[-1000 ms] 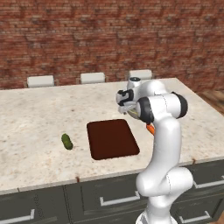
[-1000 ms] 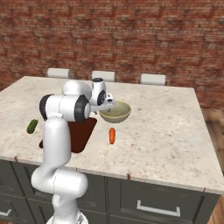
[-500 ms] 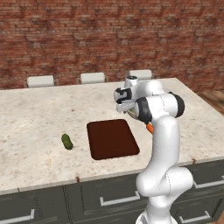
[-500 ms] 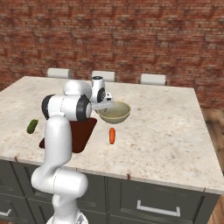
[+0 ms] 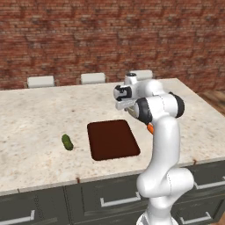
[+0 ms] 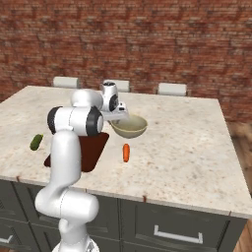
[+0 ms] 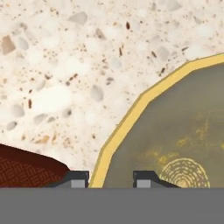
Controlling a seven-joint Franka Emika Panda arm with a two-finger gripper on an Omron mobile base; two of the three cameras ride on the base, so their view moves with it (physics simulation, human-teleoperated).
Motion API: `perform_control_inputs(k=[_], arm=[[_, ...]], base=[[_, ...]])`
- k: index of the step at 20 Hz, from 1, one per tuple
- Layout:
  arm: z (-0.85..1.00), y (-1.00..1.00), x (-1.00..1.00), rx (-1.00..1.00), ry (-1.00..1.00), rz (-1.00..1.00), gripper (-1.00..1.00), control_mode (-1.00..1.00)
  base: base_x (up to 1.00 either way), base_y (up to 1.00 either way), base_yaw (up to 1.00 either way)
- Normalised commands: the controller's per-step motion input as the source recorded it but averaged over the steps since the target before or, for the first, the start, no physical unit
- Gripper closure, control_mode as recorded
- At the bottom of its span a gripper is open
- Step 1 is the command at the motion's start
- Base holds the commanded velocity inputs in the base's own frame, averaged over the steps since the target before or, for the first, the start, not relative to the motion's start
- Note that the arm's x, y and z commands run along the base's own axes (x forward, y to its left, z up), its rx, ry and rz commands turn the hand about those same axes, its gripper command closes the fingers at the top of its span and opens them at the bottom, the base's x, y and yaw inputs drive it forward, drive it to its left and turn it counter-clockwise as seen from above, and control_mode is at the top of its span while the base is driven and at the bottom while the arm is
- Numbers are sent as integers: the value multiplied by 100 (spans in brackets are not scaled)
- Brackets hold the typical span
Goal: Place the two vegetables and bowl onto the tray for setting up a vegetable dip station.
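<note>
Your claw [image 7: 110, 178] straddles the bowl [image 6: 130, 127] rim, one fingertip [image 7: 78, 178] outside it and one inside, still open around the rim. It does not grip yet. The tray [image 5: 112, 139] lies just beside the claw on the tabletop [image 5: 35, 114], the carrot [image 6: 126, 152] near it, the cucumber [image 5: 67, 142] well beyond the tray.

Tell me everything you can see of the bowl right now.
The bowl is round, beige-cream inside with a yellowish-tan rim and a faint swirl mark at its bottom. It sits upright and empty on the speckled stone counter, just beyond the carrot and beside the dark tray, not on it. The gripper straddles its left rim, one fingertip inside and one outside.
</note>
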Motion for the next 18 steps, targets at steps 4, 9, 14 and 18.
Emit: perform_control_inputs(k=[4, 9, 14, 18], arm=[[35, 25, -11, 0, 1, -14, 100, -100], [41, 24, -13, 0, 0, -13, 100, -100], [38, 27, -19, 0, 0, -10, 100, -100], [34, 20, -19, 0, 9, -7, 100, -100]], base=[[0, 0, 0], [0, 0, 0], [0, 0, 0], [0, 0, 0]])
